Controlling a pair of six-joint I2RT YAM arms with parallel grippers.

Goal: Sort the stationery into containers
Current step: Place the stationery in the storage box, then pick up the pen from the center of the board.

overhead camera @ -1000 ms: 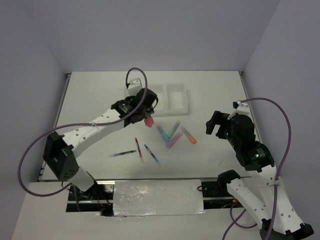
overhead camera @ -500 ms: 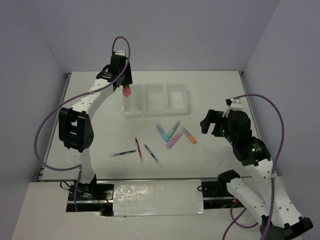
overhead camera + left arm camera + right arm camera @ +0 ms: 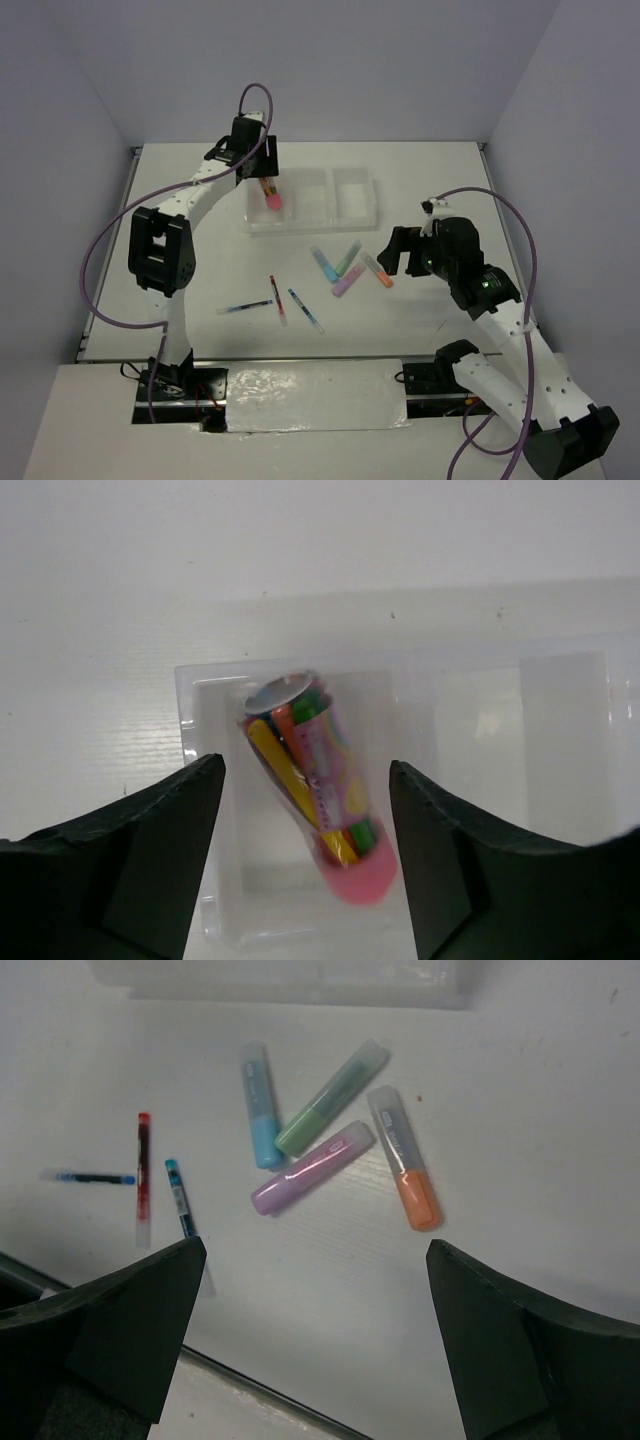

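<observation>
The white translucent three-compartment tray [image 3: 312,226] stands at the back middle. My left gripper [image 3: 266,175] is open just above its left compartment. The stubby pink-orange-yellow piece [image 3: 269,194] is inside that compartment, slanted, and touches neither finger in the left wrist view [image 3: 310,765]. My right gripper [image 3: 397,252] is open and empty, hovering just right of the markers. The blue [image 3: 260,1105], teal [image 3: 331,1098], purple [image 3: 312,1168] and orange [image 3: 404,1158] markers lie in a cluster on the table. Three thin pens [image 3: 277,298] lie left of them.
The tray's middle and right compartments [image 3: 355,195] look empty. The table's front edge [image 3: 300,1400] runs across the lower left of the right gripper's view. Walls close the table on the left, back and right.
My left gripper carried the pink piece from mid-table to the tray, opened and let it go into the left compartment. My right gripper moved left toward the markers.
</observation>
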